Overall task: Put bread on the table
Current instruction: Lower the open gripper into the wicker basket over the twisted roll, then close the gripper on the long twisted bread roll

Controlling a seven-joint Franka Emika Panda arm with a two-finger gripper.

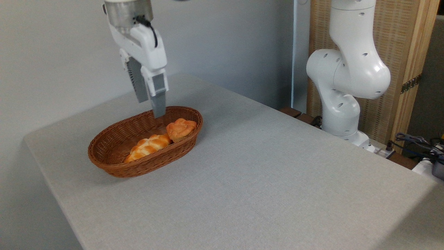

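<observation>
The bread [148,146], a braided golden-orange loaf, lies in the brown wicker basket [114,170] on the left part of the table [277,173]. My gripper [151,108] hangs above the basket's far rim, up and slightly behind the loaf, not touching it. It is turned almost edge-on to the camera, so one grey finger sits partly behind the other. The fingers stand apart, open, with nothing between them.
A small round orange bun [180,128] rests against the loaf's right end inside the basket. The arm's white base [343,104] rises off the table's back right, with cables [416,144] beside it. The table's left edge runs close to the basket.
</observation>
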